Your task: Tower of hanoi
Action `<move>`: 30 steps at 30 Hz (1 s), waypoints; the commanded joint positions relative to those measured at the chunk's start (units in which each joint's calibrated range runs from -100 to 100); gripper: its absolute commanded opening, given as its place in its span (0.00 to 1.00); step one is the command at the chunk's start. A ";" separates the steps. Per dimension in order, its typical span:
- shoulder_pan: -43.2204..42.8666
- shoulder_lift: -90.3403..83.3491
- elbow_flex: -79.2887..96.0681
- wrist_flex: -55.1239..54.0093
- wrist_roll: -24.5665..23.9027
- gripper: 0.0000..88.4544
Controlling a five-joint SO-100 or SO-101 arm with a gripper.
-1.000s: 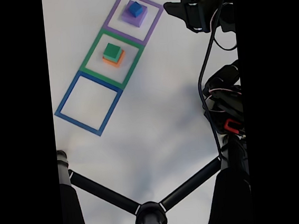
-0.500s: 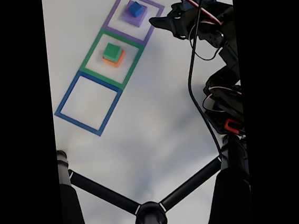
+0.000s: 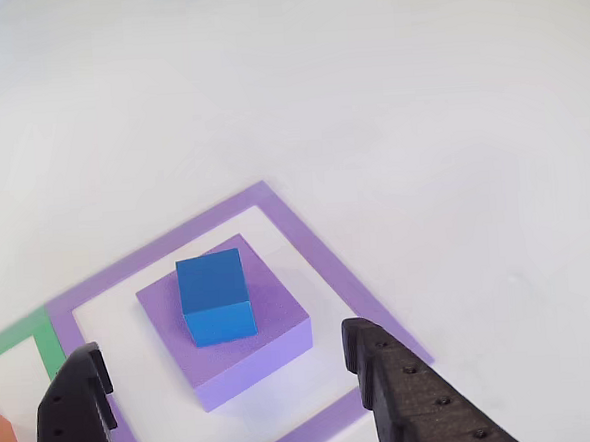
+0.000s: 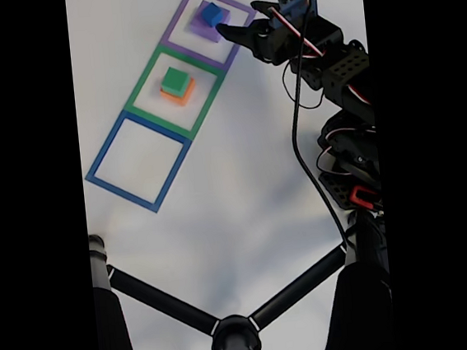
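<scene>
orange block (image 3: 2, 439) is glimpsed far left of the claw (image 3: 225, 386), green tape (image 3: 44, 342) beside it. claw jaws are spread wide, nothing held, straddling the purple block (image 3: 233, 350). blue cube (image 3: 215, 296) sits ahead, between the jaws, atop purple. judged light, rigid, smooth-sided; flat side faces to be pinched. purple tape frame (image 3: 306, 240) lies flat; open white counter (image 3: 419, 123) is offered to the right.

White tabletop (image 4: 243, 190), matte, with faint grey shadows across the middle in the fixed view. Black tripod-like stand (image 4: 232, 336) at the bottom edge: a central hub, two struts spreading up and outward to upright posts at left and right.
</scene>
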State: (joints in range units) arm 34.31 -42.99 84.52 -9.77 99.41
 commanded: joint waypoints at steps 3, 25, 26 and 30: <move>0.20 10.06 0.22 -15.52 0.59 0.33; -1.18 41.55 -9.23 -40.37 0.59 0.34; -1.18 42.27 -9.78 -40.45 0.59 0.34; -1.40 45.79 -12.14 -41.66 0.59 0.33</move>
State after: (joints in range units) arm 32.65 1.51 75.66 -49.19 99.41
